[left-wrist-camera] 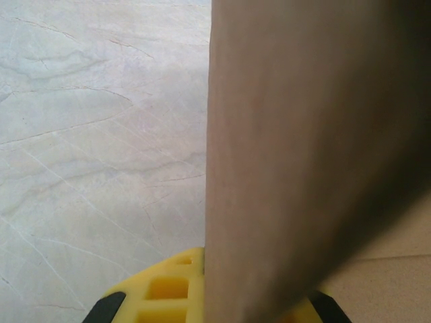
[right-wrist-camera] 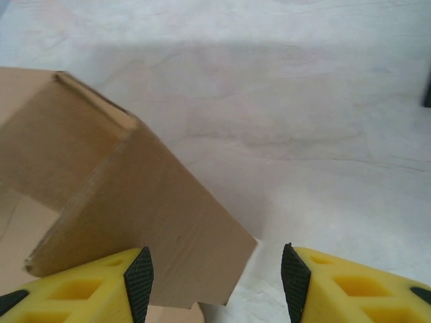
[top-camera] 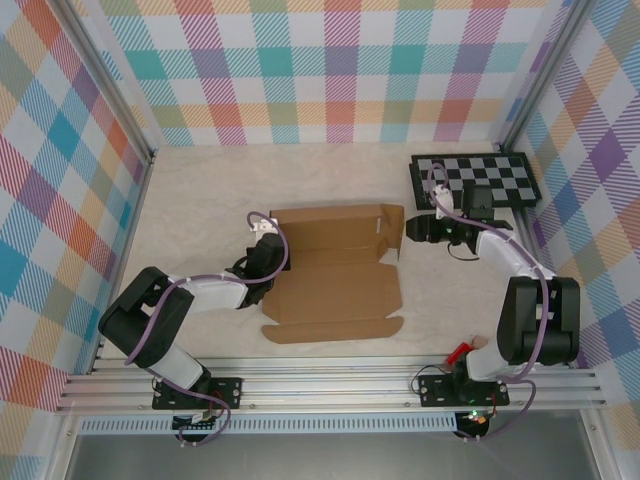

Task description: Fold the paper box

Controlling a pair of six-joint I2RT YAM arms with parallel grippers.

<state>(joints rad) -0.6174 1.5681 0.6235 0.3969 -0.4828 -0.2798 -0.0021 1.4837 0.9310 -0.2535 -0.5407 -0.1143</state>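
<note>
Now, tabletop (top-camera: 210, 200): pale, marble-veined surface; broad bare room to the left of the box and behind it, a narrower bare strip in front of it.
Walls (top-camera: 300, 70): pastel plaid panels closing the left, far and right sides; metal corner posts at the two far corners.
Near edge: ribbed metal rail (top-camera: 330, 385) carrying both arm bases.
Paper box (top-camera: 335, 290): plain brown cardboard die-cut mailer near the middle of the tabletop; the near panel lies flat with thin flaps along its edges, and the far part is raised into low walls. The cardboard faces are plain brown. In the left wrist view (left-wrist-camera: 303, 155) it is a blurred upright panel cut off by the top and right edges.
Checkerboard panel (top-camera: 472, 180): black-and-white, flat at the far right, apart from the box.
Left gripper (top-camera: 268, 240): at the box's left edge; the yellow fingers show low on either side of the cardboard, closed on the box's left wall.
Right gripper (right-wrist-camera: 215, 281): at the box's right end, partly open, holding nothing; an end flap (right-wrist-camera: 155, 222) reaches partway into the gap.
Red piece (top-camera: 460, 351): by the right arm base, too small to make out.
</note>
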